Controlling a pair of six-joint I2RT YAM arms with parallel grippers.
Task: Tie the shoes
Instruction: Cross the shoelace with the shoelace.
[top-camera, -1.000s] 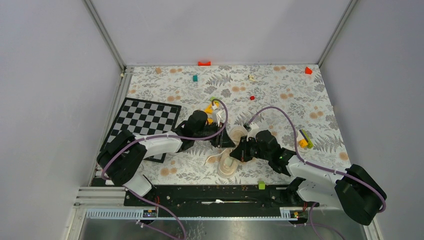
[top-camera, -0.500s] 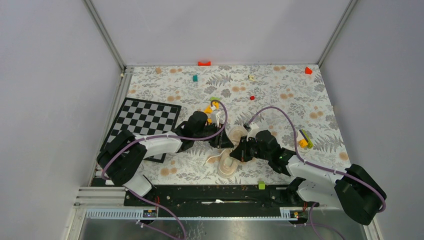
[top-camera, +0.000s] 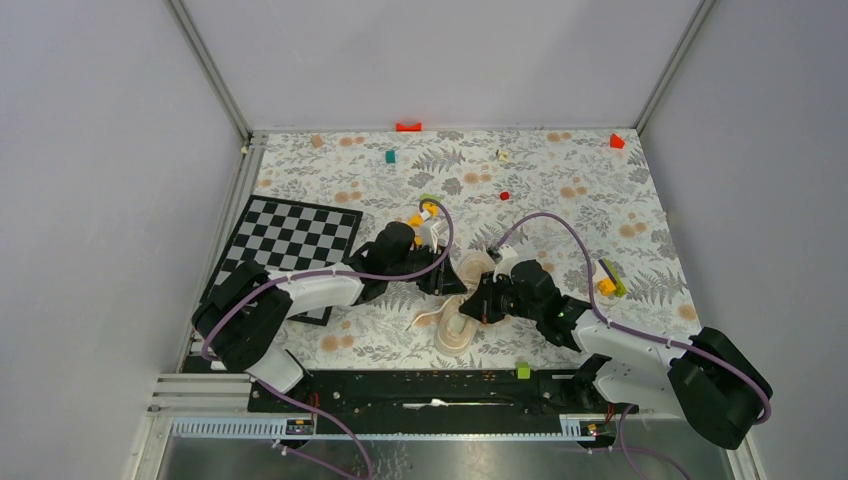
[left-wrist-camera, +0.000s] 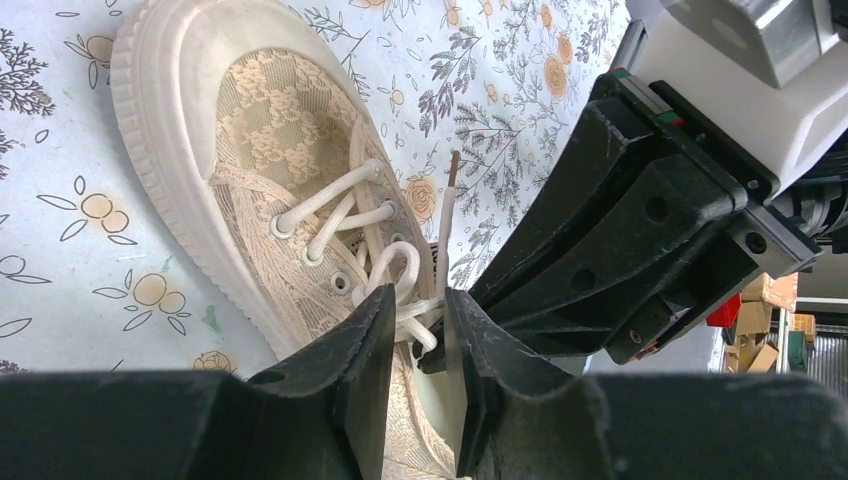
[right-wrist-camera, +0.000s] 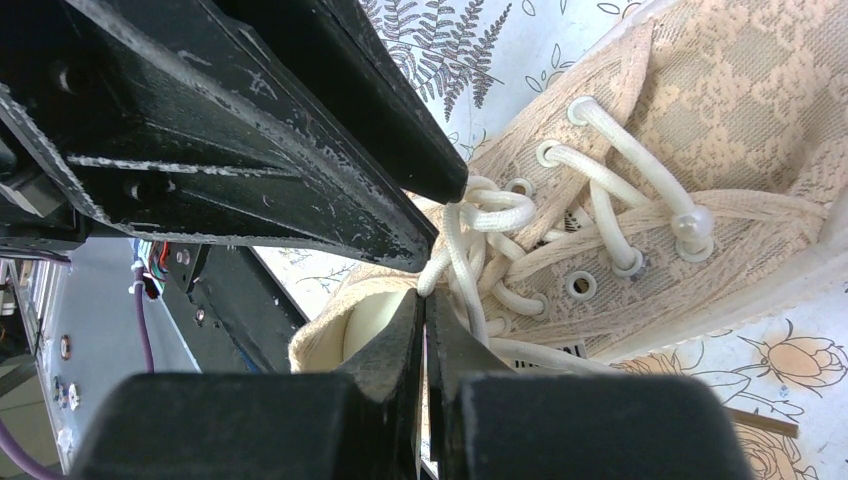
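Note:
The cream-beige sneaker (top-camera: 458, 325) lies on the floral table between my two grippers, with its toe away from the arm bases. In the left wrist view the shoe (left-wrist-camera: 270, 130) fills the left half. My left gripper (left-wrist-camera: 418, 300) is narrowly open, and a loop of the pale lace (left-wrist-camera: 330, 200) crosses at its fingertips near the top eyelets. In the right wrist view the shoe (right-wrist-camera: 740, 90) is at the upper right. My right gripper (right-wrist-camera: 424, 298) is shut on a strand of the lace (right-wrist-camera: 455, 240) beside the shoe's opening. The two grippers (top-camera: 445, 283) (top-camera: 480, 302) nearly touch.
A checkered chessboard mat (top-camera: 290, 240) lies at the left. Small blocks are scattered about: red (top-camera: 408, 126), teal (top-camera: 390, 156), red (top-camera: 616, 141), a yellow-green one (top-camera: 608, 278) and orange ones (top-camera: 417, 217). A green block (top-camera: 522, 371) sits by the front rail.
Almost nothing. The left arm has shifted very slightly. Both grippers stay at the shoe's laces.

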